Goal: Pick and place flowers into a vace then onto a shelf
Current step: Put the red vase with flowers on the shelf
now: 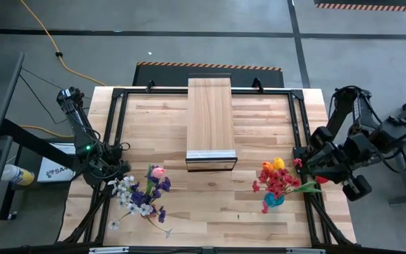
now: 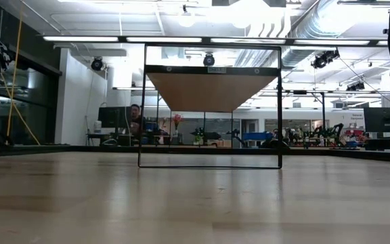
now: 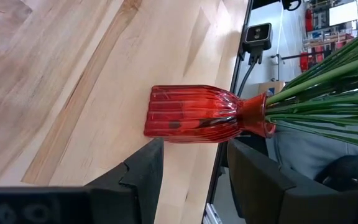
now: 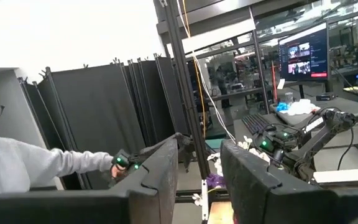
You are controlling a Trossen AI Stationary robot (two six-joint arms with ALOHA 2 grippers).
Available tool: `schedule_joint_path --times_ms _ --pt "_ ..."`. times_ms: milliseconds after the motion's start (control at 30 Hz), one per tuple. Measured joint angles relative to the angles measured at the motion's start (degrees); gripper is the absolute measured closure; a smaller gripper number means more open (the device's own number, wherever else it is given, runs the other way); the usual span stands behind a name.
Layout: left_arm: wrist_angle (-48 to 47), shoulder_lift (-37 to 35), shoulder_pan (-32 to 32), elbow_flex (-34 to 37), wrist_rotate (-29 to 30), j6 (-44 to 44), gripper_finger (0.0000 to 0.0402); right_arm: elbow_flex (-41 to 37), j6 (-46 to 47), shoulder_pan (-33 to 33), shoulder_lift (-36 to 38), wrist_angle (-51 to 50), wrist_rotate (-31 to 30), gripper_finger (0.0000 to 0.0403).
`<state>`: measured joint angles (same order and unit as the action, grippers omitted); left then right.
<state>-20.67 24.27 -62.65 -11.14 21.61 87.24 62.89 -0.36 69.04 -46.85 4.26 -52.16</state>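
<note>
A red ribbed vase (image 3: 191, 114) holding green stems (image 3: 328, 93) stands on the wooden table near its left edge. In the high view its bunch of purple, white and pink flowers (image 1: 145, 192) hides it. My left gripper (image 3: 194, 149) (image 1: 118, 171) is open right at the vase, one finger near its base and one near its neck. Red, orange and yellow flowers (image 1: 275, 176) stand in a blue vase (image 1: 273, 200) at the right. My right gripper (image 4: 199, 146) (image 1: 309, 164) is raised beside them, open and holding nothing. The shelf (image 1: 210, 120) stands at the far middle. My left gripper comes slanting down at the red vase's ribbed body (image 3: 166, 134) from the table's left side, its fingers standing one above the other. I cannot tell whether the fingertips (image 3: 154, 149) touch the vase. The vase stands upright with its base on the table.
The shelf's metallic strip (image 1: 211, 156) faces the near side. Black frame rails (image 1: 111, 127) run along both table sides. A person (image 4: 17, 162) is beyond the table's left side. Bare wood (image 1: 210, 204) lies between the two bunches.
</note>
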Motion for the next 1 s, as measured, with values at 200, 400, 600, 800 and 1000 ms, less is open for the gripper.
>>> schedule_joint_path --times_ms 200,400,600,800,1000 --pt "0.00 -0.02 0.00 0.00 0.02 0.00 0.0190 0.00 -2.62 0.00 0.00 0.10 0.00 0.0289" --pt "-0.20 -0.02 0.00 0.00 0.04 0.00 0.0190 -0.01 -2.69 0.00 0.05 0.75 -0.02 0.0289" --pt "-1.30 -0.01 0.00 0.00 0.20 0.00 0.0190 0.00 -2.68 0.00 0.04 0.80 -0.78 0.0289" --pt "-3.07 -0.02 0.00 0.00 -0.23 0.00 0.0190 -0.02 0.10 0.00 0.04 3.11 -5.68 0.0289" --pt "-7.09 -0.01 0.00 0.00 -2.68 -3.01 0.0190 -0.01 1.60 0.00 0.07 3.81 -7.55 0.0289"
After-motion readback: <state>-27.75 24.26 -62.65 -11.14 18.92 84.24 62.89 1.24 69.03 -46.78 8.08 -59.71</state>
